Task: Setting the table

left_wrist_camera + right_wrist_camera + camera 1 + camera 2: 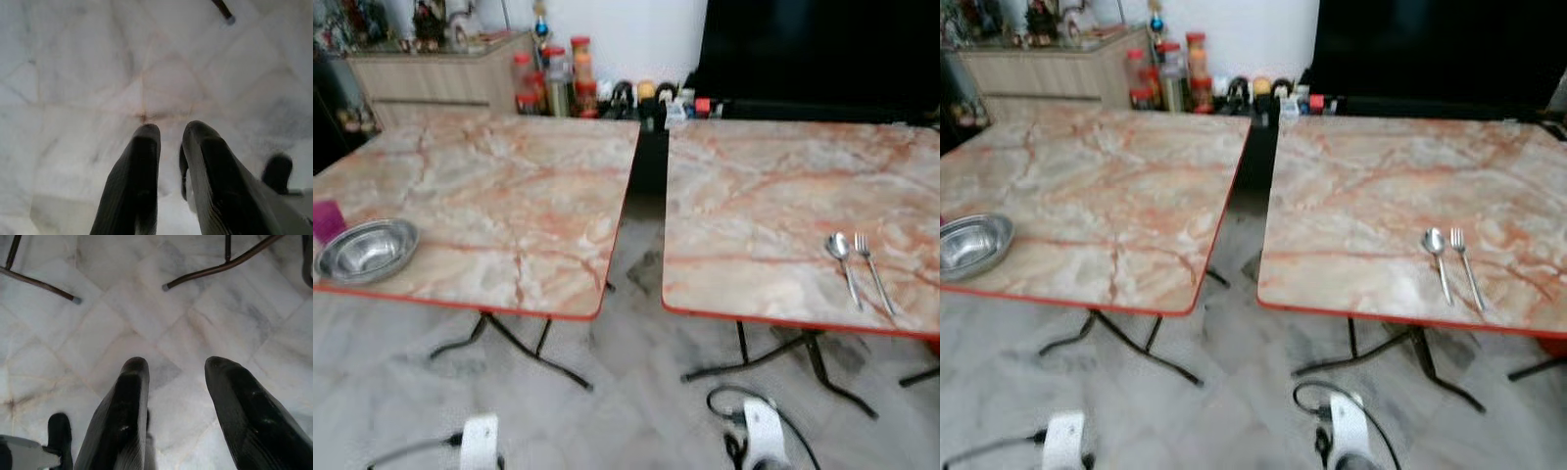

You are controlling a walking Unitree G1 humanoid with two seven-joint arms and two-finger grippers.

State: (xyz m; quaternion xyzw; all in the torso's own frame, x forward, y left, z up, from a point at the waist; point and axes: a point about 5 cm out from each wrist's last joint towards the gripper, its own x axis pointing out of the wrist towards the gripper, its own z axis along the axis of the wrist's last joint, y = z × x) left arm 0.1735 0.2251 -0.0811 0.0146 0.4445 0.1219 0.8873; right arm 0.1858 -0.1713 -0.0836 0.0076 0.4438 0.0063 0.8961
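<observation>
- Left eye view: two marble-top tables side by side, gap between; left table [509, 196], right table [783, 186].
- Bowl [367, 250] at left table's near left corner, purple cup [327, 219] just beside it at the left edge.
- Spoon [843, 261] and fork [874, 271] lie side by side near right table's near right edge.
- Left gripper [168, 134] hangs over floor [146, 308], fingers slightly apart, empty.
- Right gripper [176, 367] hangs over floor, fingers wider apart, empty.
- Bottles [553, 83] beyond the far edge.

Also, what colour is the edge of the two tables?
Red-orange, a thin band along each table's edge, seen best in the left eye view.
</observation>
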